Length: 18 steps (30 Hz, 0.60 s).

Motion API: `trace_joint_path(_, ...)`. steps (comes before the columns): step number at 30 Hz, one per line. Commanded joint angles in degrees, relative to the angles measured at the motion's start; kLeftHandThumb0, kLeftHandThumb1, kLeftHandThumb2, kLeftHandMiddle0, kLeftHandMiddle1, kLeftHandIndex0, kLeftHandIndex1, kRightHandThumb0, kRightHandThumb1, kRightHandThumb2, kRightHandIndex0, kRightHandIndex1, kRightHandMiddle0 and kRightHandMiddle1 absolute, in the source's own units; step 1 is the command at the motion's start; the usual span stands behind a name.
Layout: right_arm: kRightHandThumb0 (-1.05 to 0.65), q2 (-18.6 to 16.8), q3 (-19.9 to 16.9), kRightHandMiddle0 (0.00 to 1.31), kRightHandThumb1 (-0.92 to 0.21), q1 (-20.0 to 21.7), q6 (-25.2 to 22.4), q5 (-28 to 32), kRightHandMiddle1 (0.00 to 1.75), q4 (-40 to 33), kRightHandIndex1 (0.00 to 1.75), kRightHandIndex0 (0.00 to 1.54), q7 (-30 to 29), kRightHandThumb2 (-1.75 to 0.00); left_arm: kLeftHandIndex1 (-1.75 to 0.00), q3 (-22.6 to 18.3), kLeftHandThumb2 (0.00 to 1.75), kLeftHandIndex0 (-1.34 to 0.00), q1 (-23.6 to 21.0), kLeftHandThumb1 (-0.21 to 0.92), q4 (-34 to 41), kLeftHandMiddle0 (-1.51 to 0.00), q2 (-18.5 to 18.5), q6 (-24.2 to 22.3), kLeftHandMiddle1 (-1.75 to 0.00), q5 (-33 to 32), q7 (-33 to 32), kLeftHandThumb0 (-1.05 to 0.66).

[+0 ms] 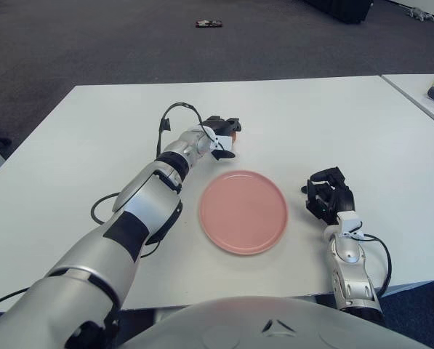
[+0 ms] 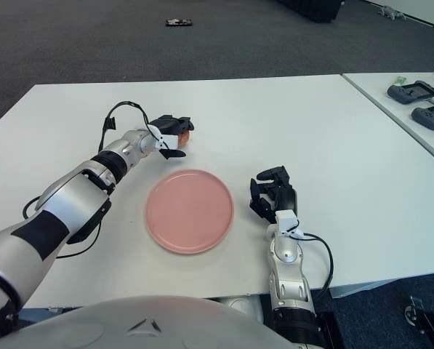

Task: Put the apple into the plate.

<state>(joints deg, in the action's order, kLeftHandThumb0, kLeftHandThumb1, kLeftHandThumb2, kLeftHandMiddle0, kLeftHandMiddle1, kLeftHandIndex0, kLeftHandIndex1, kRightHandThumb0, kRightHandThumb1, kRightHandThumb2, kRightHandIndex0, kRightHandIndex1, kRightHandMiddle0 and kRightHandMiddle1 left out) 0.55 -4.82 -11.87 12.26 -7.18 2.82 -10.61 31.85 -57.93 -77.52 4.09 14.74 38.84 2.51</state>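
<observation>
dark grey carpet fills the room behind a white table (image 1: 333,123), and a second white table (image 2: 413,123) stands off to the robot's right with dark controllers (image 2: 420,102) lying on it. a small dark object (image 1: 208,24) lies on the carpet far back.

on the near table sits a pink plate (image 1: 243,211), round, flat and bare, roughly in the middle in front of the robot. the left hand (image 1: 224,138) is stretched out past the far left rim of the plate, its dark fingers spread open at the apple (image 1: 233,134). only a sliver of orange-red shows between the fingers, so the apple is mostly hidden by the hand. whether it is lifted clear of the tabletop or touching it cannot be told. hand and apple are beside the plate, not over it. a black cable (image 1: 174,116) loops above the left wrist.

the right hand (image 1: 331,196) shows to the right of the plate, near its edge but apart from it, with its dark fingers bent inward and nothing in them.
</observation>
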Motion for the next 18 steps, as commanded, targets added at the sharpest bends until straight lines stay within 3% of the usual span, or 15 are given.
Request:
trace_joint_path(1, -0.37, 0.12, -0.08, 0.3, -0.74, -0.26, -1.75, -0.03, 1.75, 0.92, 1.23, 0.6, 0.14, -0.78, -0.26, -0.08, 0.53, 0.0, 1.48, 0.71, -1.29, 0.0, 1.03, -1.03, -0.11, 0.32, 0.42, -0.91)
trace_joint_path(8, -0.37, 0.11, -0.24, 0.3, -0.73, -0.14, -2.34, 0.26, 1.75, 0.84, 1.23, 0.6, 0.26, -0.79, -0.06, -2.34, 0.52, 0.0, 2.09, 0.69, -1.45, 0.0, 0.65, -0.92, -0.02, -1.66, -0.66, -0.92)
trace_joint_path(18, -0.37, 0.04, -0.18, 0.31, -0.73, -0.18, -2.35, 0.38, 1.75, 0.77, 1.23, 0.6, 0.43, -0.79, 0.0, -3.36, 0.52, 0.0, 2.1, 0.68, -1.43, 0.0, 0.51, -0.57, 0.0, -2.45, -0.53, -0.97)
